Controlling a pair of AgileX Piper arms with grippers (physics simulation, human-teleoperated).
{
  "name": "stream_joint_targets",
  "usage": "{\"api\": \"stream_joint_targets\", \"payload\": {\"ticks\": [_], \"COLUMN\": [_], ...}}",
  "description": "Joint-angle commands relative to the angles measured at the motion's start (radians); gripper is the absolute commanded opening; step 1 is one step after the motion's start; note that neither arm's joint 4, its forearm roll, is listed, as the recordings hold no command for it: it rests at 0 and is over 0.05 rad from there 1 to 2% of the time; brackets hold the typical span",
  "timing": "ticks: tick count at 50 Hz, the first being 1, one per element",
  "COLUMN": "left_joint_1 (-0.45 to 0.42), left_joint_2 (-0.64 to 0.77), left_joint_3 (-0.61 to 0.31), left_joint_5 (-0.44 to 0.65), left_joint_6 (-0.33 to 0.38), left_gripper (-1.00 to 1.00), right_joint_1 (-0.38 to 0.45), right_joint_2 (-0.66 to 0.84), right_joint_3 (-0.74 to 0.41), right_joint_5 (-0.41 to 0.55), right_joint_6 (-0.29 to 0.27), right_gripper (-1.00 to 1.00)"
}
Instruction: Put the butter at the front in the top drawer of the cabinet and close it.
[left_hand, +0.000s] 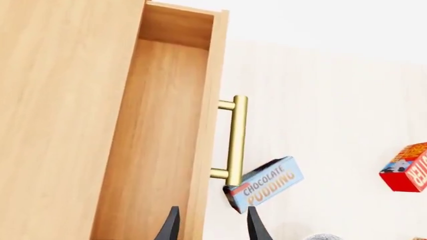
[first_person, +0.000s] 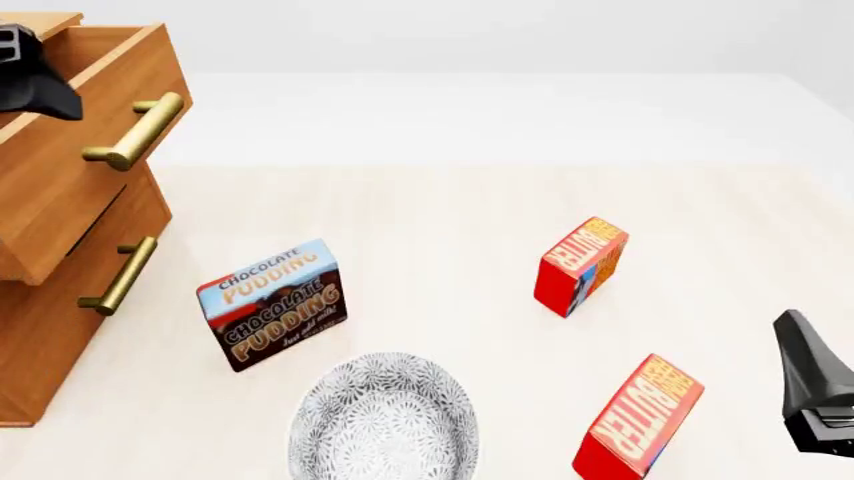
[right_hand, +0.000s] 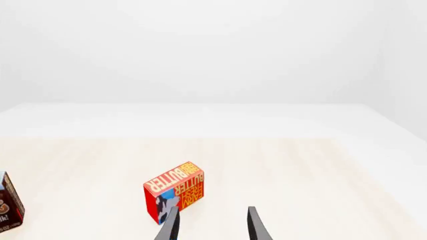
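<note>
At the left edge of the front view, the cabinet (first_person: 60, 330) of warm brown wood; its top drawer (first_person: 80, 170) pulled well out, brass bar handle (first_person: 134, 130) facing the table; below it the lower drawer (first_person: 74, 300), shut flush, with a like handle.

In the lower right of the front view, the butter (first_person: 641, 418), on the table (first_person: 441, 200), tilted in the picture, red lettered face up, red at its lower end; clear of both arms and far from the cabinet.

Up and a little left of it, apart, the second butter box (first_person: 583, 265), lying much the same way.

Left of centre, the Chocolate Pudding box (first_person: 274, 303), upright, near the cabinet but not touching it; just below it at the bottom edge, a grey patterned bowl (first_person: 384, 420).

In the left wrist view, the left gripper (left_hand: 212, 230) at the bottom edge, black fingers (left_hand: 170, 227) spread apart and holding nothing, straddling the drawer's front board, the bare inside of the drawer stretching above.

In the right wrist view, the right gripper (right_hand: 212, 227) likewise parted and empty, above the table; in the front view only a dark part of that arm at the lower right edge, just right of the butter.
</note>
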Motion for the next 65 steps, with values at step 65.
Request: {"api": "stream_joint_targets", "payload": {"ticks": [65], "left_joint_1": [-0.204], "left_joint_2": [0.074], "left_joint_3": [0.058], "left_joint_5": [-0.097], "left_joint_6": [-0.1], "left_gripper": [1.0], "right_joint_1": [0.0], "right_joint_2": [-0.001], "right_joint_3": [0.0], "right_joint_5": [0.0], "right_joint_6": [0.0], "right_gripper": [1.0]}}
